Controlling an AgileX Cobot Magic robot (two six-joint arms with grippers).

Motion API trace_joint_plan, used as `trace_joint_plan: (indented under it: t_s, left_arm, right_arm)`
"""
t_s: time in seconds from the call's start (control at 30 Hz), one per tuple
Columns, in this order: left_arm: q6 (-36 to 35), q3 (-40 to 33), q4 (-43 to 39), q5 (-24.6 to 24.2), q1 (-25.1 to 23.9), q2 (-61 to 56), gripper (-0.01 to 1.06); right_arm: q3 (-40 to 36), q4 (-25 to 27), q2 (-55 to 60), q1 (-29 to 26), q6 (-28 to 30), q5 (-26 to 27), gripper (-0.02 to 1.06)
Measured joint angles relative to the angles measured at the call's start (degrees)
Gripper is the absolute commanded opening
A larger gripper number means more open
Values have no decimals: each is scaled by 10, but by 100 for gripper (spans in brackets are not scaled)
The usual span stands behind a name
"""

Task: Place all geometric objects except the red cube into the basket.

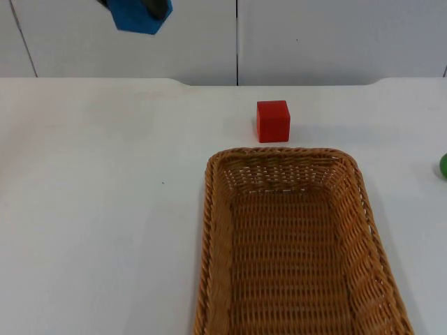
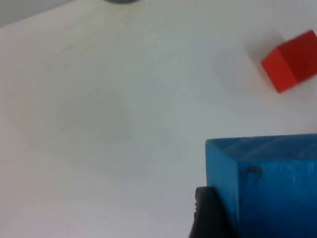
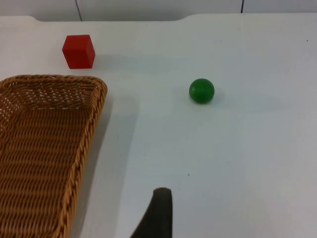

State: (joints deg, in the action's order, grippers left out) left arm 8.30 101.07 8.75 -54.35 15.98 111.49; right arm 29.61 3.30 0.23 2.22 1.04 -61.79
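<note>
1. The blue block (image 1: 140, 15) is up in the air, high over the far left of the bench (image 1: 105, 209), clear of the surface and well away from the basket (image 1: 293, 244).
2. The left gripper (image 2: 213, 213) has it: a black finger (image 2: 210, 215) presses against the block's side, so the fingers are clenched on the blue block.
3. The wicker basket sits at the near middle of the bench, with nothing visible inside it.
4. The red cube (image 1: 273, 121) stands just beyond the basket's far rim, apart from it, resting flat on the bench.
5. The green ball (image 3: 201, 90) lies on the bench off to the basket's right, well apart from both basket and cube.
6. The right gripper (image 3: 156, 213) waits above the bench on the right side, near the basket's right wall, with the ball ahead of it; one dark finger (image 3: 157, 210) shows, and I cannot tell whether its fingers are apart or closed.
7. The grey partition wall (image 1: 314, 35) stands behind it all.
</note>
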Motion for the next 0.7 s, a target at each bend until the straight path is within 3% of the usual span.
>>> trace_joint_plan:
  t_s: [0.23, 0.37, 0.57, 0.7]
  left_arm:
    - [6, -112, 7, 32, 28, -54, 0]
    - [8, -199, 9, 79, 104, -93, 0]
    - [11, -258, 6, 120, 216, -99, 0]
    - [8, -294, -6, 154, 254, -99, 0]
  right_arm:
    - [0, 0, 0, 0, 0, 0, 78]
    - [0, 0, 0, 0, -2, 0, 78]
    - [0, 0, 0, 0, -2, 0, 78]
    - [0, 0, 0, 0, -2, 0, 78]
